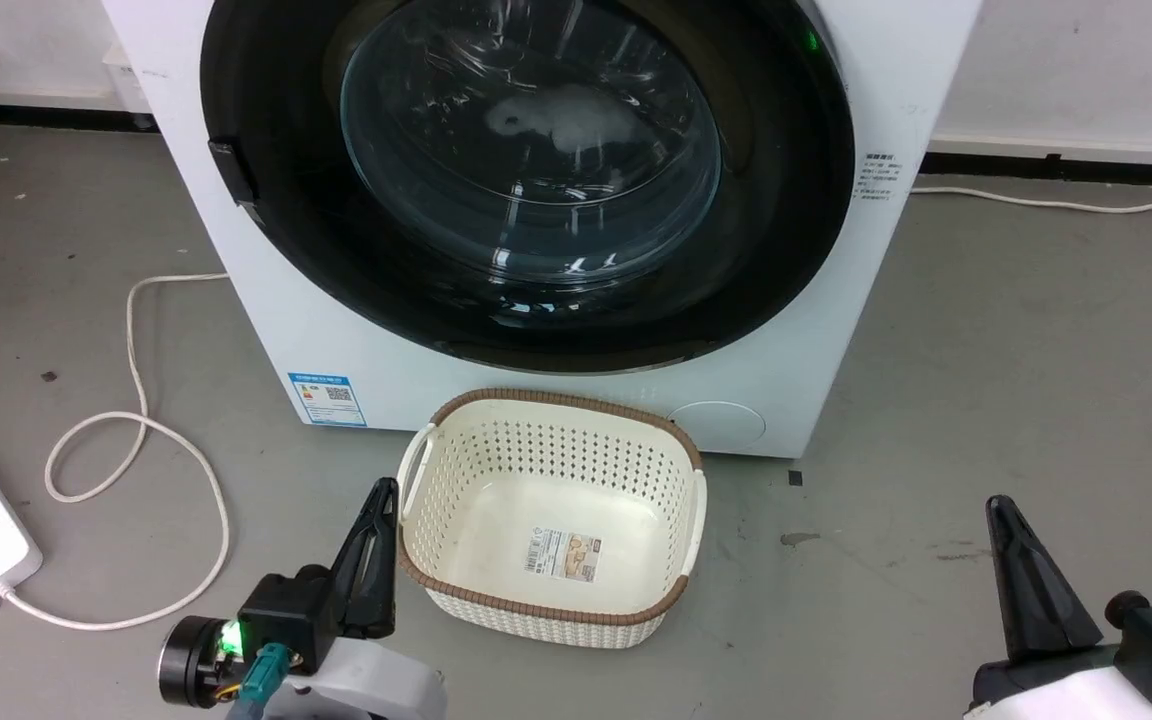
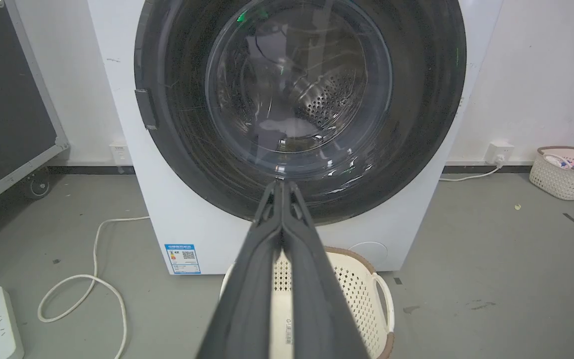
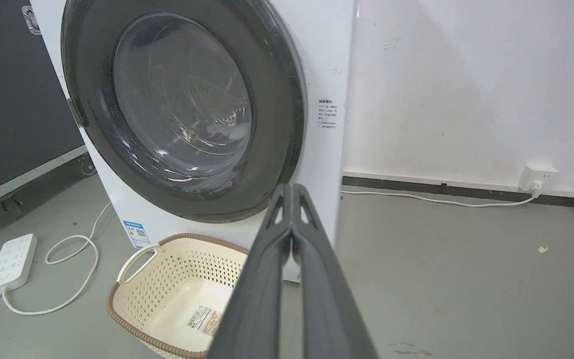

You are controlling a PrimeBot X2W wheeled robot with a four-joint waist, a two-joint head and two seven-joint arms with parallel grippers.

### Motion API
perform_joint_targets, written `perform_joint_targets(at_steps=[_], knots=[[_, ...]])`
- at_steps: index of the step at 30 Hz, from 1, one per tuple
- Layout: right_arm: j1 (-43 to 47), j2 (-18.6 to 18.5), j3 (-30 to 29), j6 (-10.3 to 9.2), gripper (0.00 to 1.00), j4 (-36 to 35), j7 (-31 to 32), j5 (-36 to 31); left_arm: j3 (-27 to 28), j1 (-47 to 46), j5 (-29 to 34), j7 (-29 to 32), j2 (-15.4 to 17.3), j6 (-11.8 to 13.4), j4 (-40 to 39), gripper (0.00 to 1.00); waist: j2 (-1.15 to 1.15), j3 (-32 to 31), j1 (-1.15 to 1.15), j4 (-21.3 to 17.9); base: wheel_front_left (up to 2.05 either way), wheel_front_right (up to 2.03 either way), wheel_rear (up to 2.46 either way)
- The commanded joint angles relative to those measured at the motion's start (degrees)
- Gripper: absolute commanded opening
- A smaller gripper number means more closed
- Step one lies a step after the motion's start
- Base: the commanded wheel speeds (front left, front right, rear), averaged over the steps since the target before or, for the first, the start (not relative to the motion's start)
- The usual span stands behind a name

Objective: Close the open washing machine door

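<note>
The washing machine door sits flush against the washing machine front as I watch; my left gripper and right gripper, both clenched empty, flank the cream perforated basket at its foot.

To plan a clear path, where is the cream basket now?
In the head view, the cream basket sits on the floor directly before the washing machine, right of the left end effector.

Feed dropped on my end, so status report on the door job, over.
Left gripper and right gripper: jaws shut, empty. Washing machine door flush with the washing machine front, looks closed. Basket on the floor in front, below the door.
</note>
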Motion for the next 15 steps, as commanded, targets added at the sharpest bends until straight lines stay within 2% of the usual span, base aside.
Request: perform_joint_targets(at_steps=[1,15], knots=[[-0.4,0.0,0.2,-0.01,0.00,-0.1,0.4,-0.3,0.2,0.4,0.4,0.3,-0.1,0.2,-0.4,0.00,0.00,0.0,0.00,0.0,0.00,0.00,0.00],[-0.8,0.1,0.8,-0.01,0.00,-0.1,2.0,-1.0,1.1,0.6,1.0,2.0,-0.1,0.3,-1.1,0.00,0.00,-0.4,0.00,0.4,0.00,0.00,0.00]])
